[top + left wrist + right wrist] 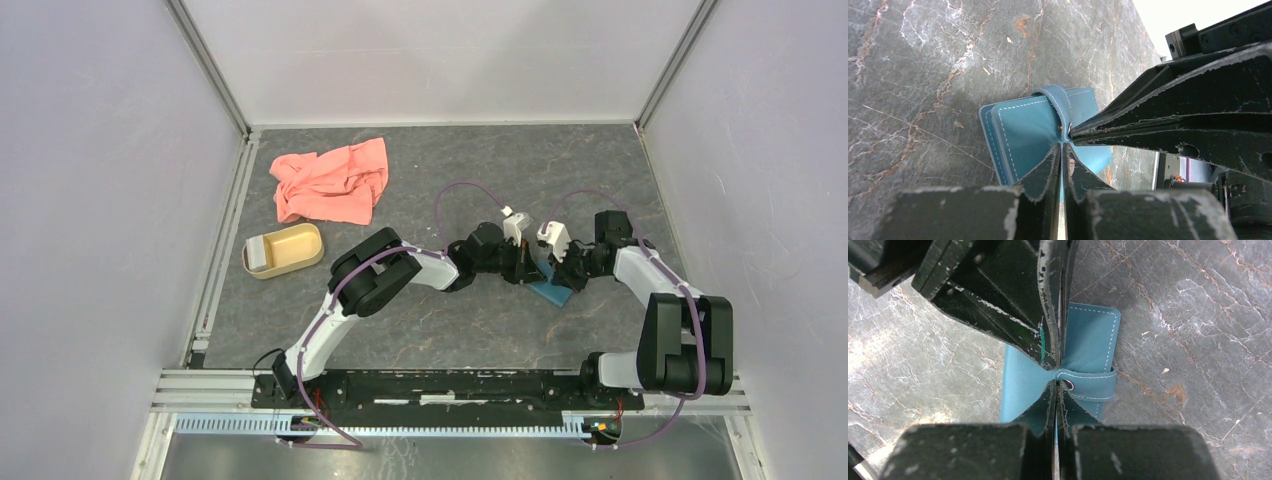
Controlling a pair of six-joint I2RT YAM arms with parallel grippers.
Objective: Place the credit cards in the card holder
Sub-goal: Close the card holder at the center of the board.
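The teal card holder [551,293] lies closed on the dark stone table between both arms. Its face [1023,130] is crossed by a snap tab [1093,383]. My left gripper [1063,146] is shut, tips pinched at the face just below the snap, a thin teal sliver between them. My right gripper [1057,382] is shut on the end of the tab by the snap. The two grippers meet tip to tip [537,277] [562,283]. A pale item lies in a tan dish far left.
The tan oval dish [318,247] sits at the left, near the aluminium frame rail. A salmon-pink cloth [330,180] lies crumpled behind it. White walls close in the table on three sides.
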